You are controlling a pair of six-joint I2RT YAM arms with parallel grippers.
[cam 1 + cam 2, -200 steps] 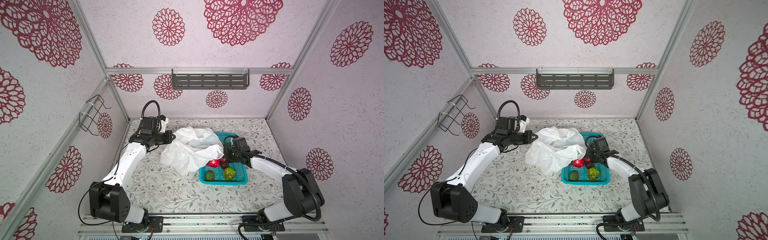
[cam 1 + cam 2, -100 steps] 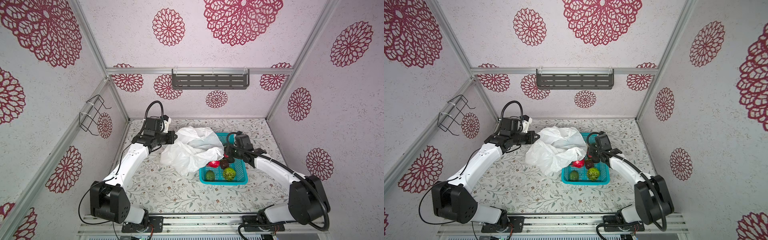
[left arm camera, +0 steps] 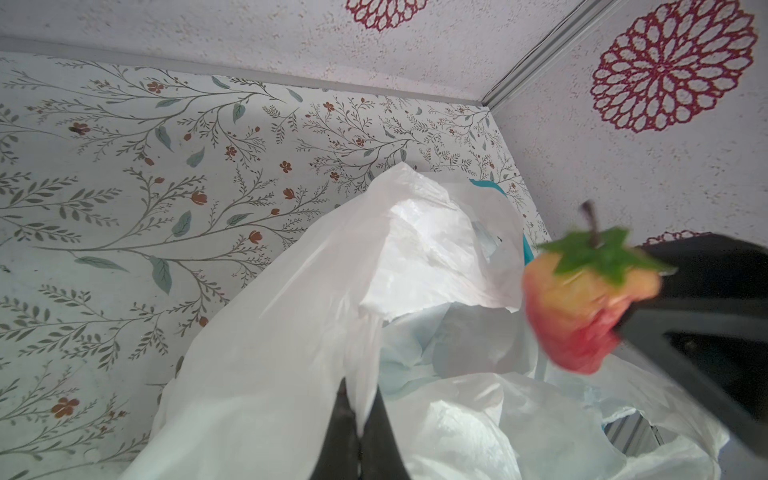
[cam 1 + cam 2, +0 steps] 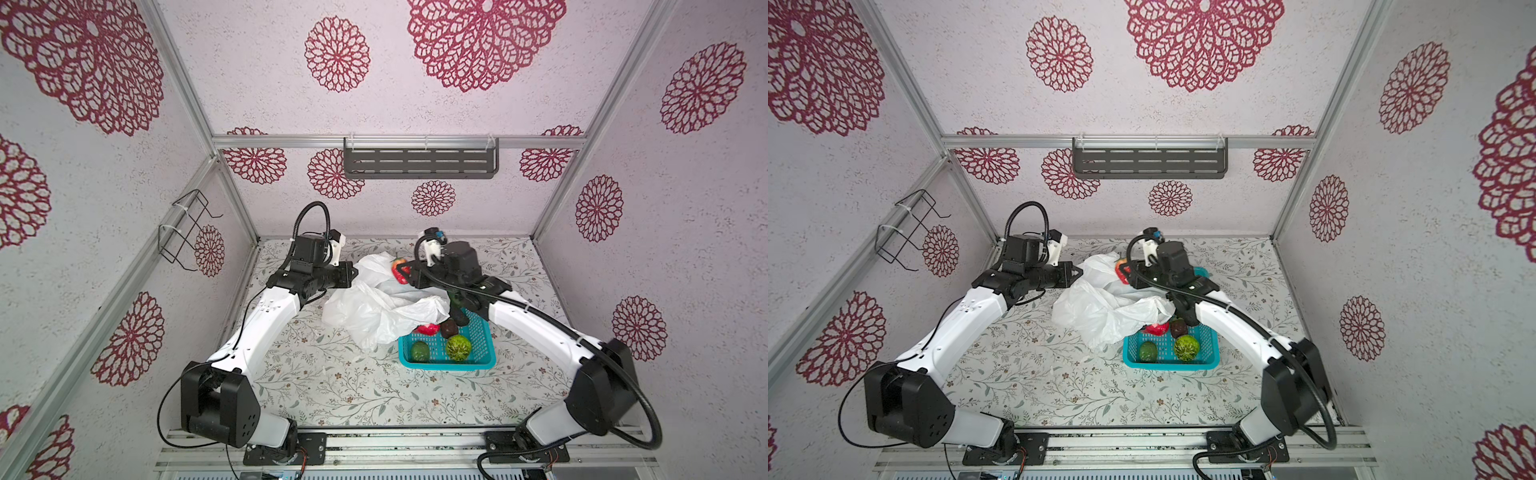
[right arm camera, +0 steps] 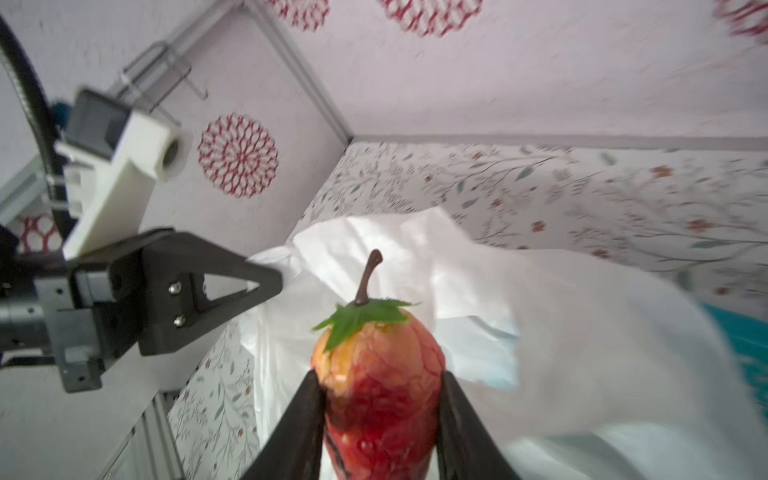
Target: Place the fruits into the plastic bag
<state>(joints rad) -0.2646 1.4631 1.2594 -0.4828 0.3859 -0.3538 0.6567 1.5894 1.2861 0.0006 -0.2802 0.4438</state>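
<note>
Carrying a red fruit (image 5: 380, 374) pinched between the right fingers (image 5: 303, 415), held above the plastic bag (image 4: 374, 307). The left fingers (image 3: 345, 432) are pressed together on the bag's rim, lifting it. To do it well: centre the fruit over the opening, lower it inside before release, and hold the rim taut. The other fruits (image 4: 459, 348) lie in the teal basket (image 4: 446, 365). The right wrist view shows the side pinch, which the top views hide. Only the top views show the basket's contents.

The left arm (image 4: 270, 320) and right arm (image 4: 540, 328) are cased in white shells with black joints. Black ribbed cables (image 5: 31, 79) are fitted at the wrists. The left gripper (image 5: 276, 282) is black, triangular, fastened by silver screws (image 5: 176, 303).
</note>
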